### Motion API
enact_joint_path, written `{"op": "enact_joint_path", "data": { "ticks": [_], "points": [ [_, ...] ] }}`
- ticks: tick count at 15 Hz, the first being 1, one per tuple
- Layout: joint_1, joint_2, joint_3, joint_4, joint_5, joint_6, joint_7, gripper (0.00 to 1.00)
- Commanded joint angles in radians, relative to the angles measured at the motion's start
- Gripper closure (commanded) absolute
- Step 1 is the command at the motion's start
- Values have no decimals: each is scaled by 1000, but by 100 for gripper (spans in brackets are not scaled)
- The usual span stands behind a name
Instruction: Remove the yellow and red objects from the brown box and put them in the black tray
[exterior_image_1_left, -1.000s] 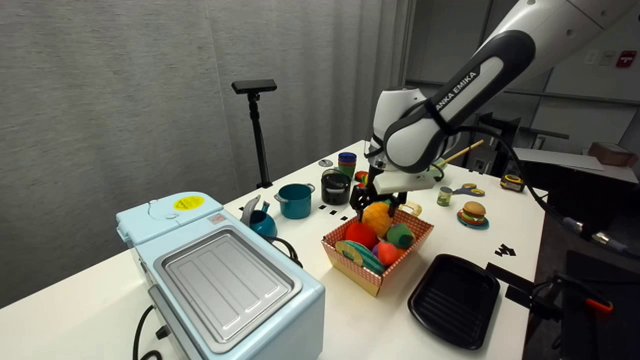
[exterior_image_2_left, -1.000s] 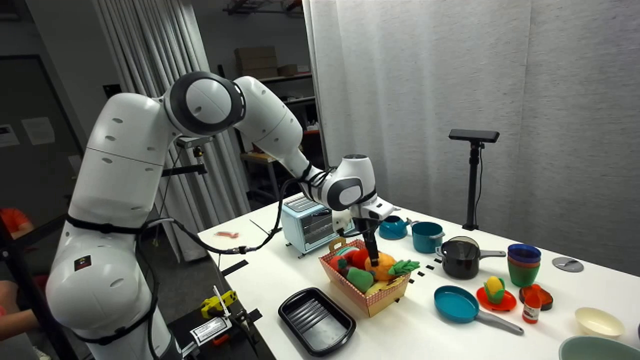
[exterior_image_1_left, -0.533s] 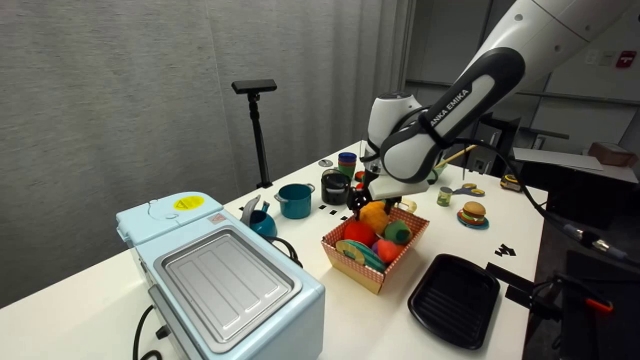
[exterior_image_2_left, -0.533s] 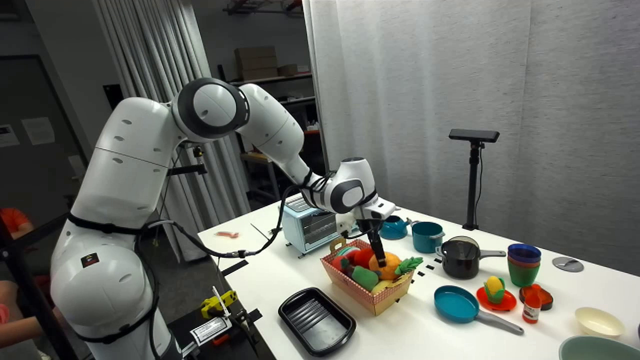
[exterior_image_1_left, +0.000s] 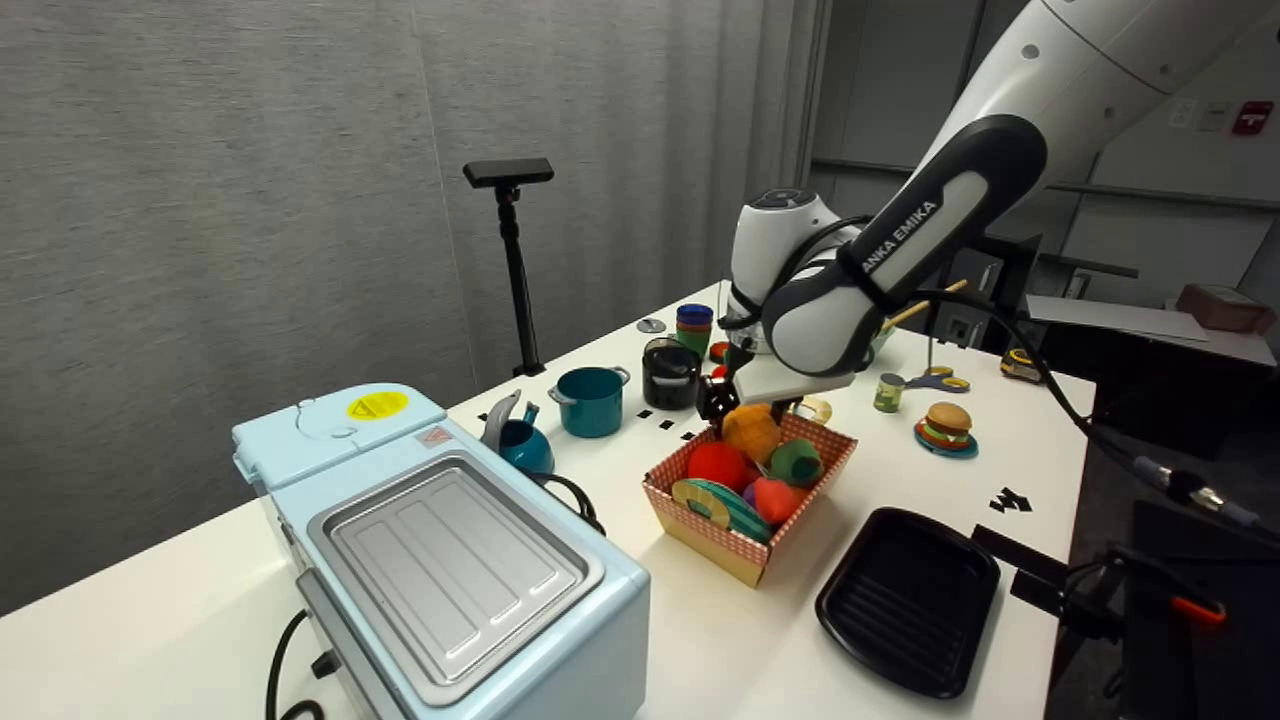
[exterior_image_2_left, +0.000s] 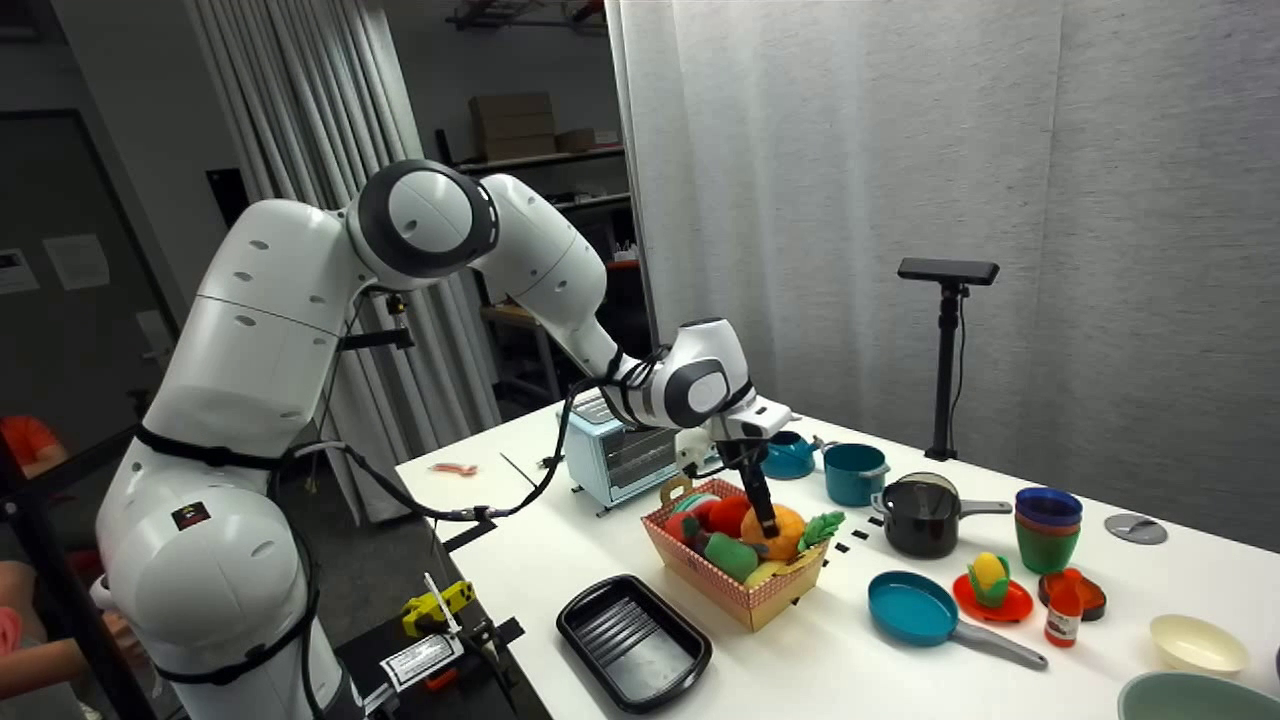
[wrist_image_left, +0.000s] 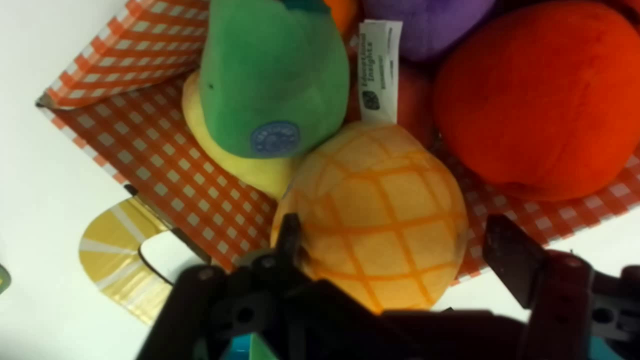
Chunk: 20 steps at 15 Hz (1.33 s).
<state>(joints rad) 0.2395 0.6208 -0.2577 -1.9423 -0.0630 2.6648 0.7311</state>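
The yellow fruit, a round orange-yellow toy with crossed lines, shows in both exterior views (exterior_image_1_left: 750, 432) (exterior_image_2_left: 788, 532) and the wrist view (wrist_image_left: 385, 200). It lies in the brown box (exterior_image_1_left: 705, 540) (exterior_image_2_left: 782, 597) near one end; its green leaves stick out over the rim in an exterior view. The plain red fruit (exterior_image_1_left: 716, 466) (wrist_image_left: 540, 100) lies beside it. My gripper (exterior_image_1_left: 748, 418) (wrist_image_left: 395, 232) is open around the yellow fruit. In the wrist view the left finger is against it and the right finger stands apart with a gap. The black tray (exterior_image_1_left: 905, 610) (exterior_image_2_left: 640, 650) holds nothing.
A green pear (wrist_image_left: 275, 80) and other toys crowd the box beside both fruits. The box has a loop handle (wrist_image_left: 115, 250). The pale blue oven (exterior_image_1_left: 450, 580), a teal pot (exterior_image_1_left: 590, 402), a black pot (exterior_image_2_left: 920, 515) and a teal pan (exterior_image_2_left: 912, 608) stand around it.
My gripper has moved slightly sideways, its fingers now straddling the yellow fruit. The yellow fruit and the box have shifted slightly. The tray has not moved.
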Motion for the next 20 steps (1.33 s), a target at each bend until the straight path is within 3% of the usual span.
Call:
{"op": "enact_joint_path", "data": {
  "ticks": [1,3,4,7,10,20],
  "points": [
    [21,24,-25,31,-35,-2,54,37],
    [21,24,-25,30,-41,2,61,54],
    [-37,34,-16,37,-30,16,0,61],
    [-53,14,-33,21,-36,0,-14,82],
    [-58,-37,-54,-29,-54,5,-32,98],
    [-111,-330,4,-235,-45,-89,-245,96]
  ]
}}
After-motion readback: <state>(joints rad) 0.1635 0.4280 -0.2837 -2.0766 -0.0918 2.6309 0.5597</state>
